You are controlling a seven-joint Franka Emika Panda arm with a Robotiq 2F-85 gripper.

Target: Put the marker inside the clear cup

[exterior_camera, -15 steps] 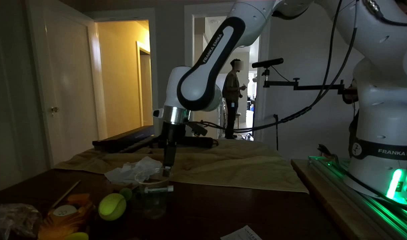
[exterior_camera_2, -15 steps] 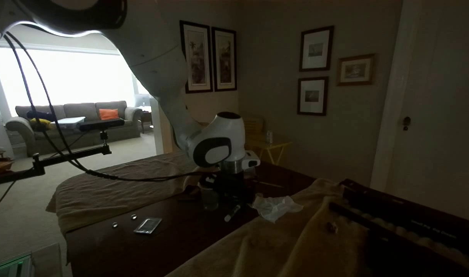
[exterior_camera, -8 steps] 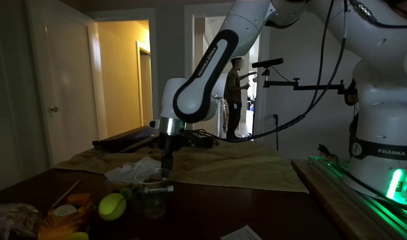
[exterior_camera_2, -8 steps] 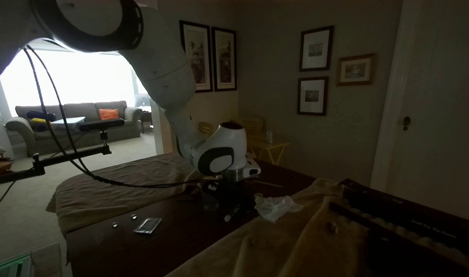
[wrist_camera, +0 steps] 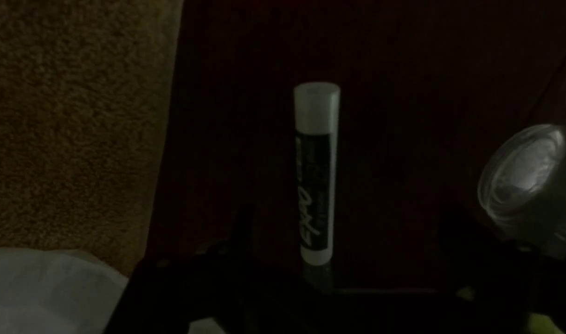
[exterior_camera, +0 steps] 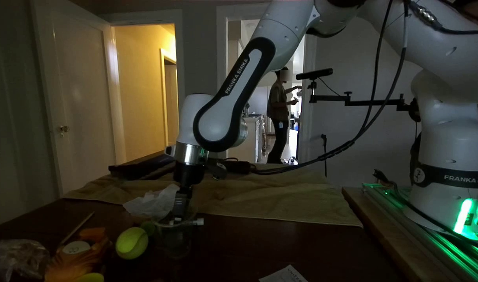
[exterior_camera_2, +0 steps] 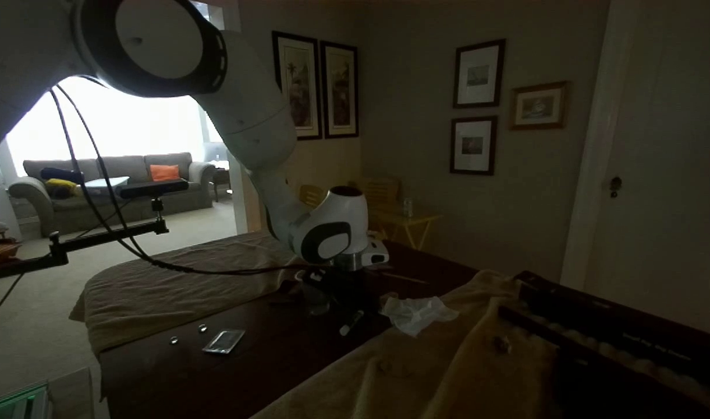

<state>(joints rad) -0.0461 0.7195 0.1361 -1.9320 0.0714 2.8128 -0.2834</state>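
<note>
Cup (wrist_camera: 526,178) glossy, perhaps plastic; cloth (wrist_camera: 74,120) rough.

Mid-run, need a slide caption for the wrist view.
Expo marker lying on the dark tabletop, framed by the open gripper, clear cup at right, crumpled white wrapper at lower left.

Marker (wrist_camera: 316,185) on the table (wrist_camera: 394,106), between the cloth (wrist_camera: 74,116) and cup (wrist_camera: 526,174).

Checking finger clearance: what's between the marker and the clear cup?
Wrist view: dark tabletop between marker and clear cup; lower in frame, one finger of the open gripper intrudes.
</note>
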